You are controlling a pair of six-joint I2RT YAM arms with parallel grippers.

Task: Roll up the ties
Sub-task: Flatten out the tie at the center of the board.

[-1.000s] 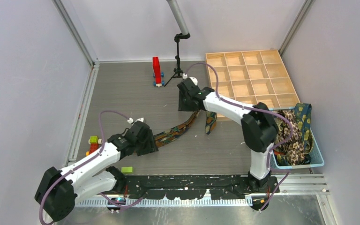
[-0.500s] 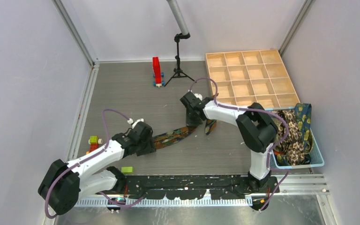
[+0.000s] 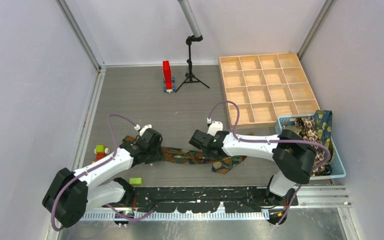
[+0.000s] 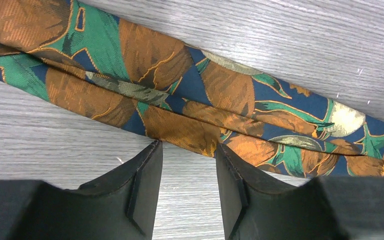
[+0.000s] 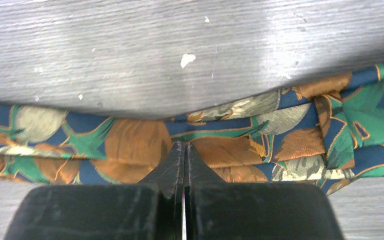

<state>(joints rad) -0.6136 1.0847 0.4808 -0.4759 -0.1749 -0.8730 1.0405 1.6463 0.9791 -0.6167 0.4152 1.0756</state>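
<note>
a patterned tie (image 3: pixel 180 154) in orange, teal and navy lies flat on the grey table (image 3: pixel 130 100), stretched roughly left to right near the front edge, between the two arms; its broad pointed end (image 3: pixel 227 164) lies just below the right arm, and its narrower end (image 3: pixel 128 140) pokes out on the far side of the left arm; in the wrist views the cloth looks folded along its length, with soft creases; the left gripper (image 4: pixel 187 152) stands low over the table with its fingers (image 4: pixel 147 172) apart, the tips just at the near edge of the tie, bare tabletop showing in the gap between them; it holds nothing; the right gripper (image 5: pixel 182 150) has its fingers pressed together, tip to tip, with the tips down on the middle of the tie's width; whether any cloth is pinched between them i cannot tell; in the top view the two grippers sit near one another along the tie, with a short stretch of cloth lying between them; more ties (image 3: pixel 312 127), in paisley and spotted patterns, are heaped in a light blue basket (image 3: pixel 318 177) at the right edge of the table, one draped over its far rim; a wooden tray (image 3: pixel 265 87) divided into compartments lies beyond the basket, toward the back right corner
</note>
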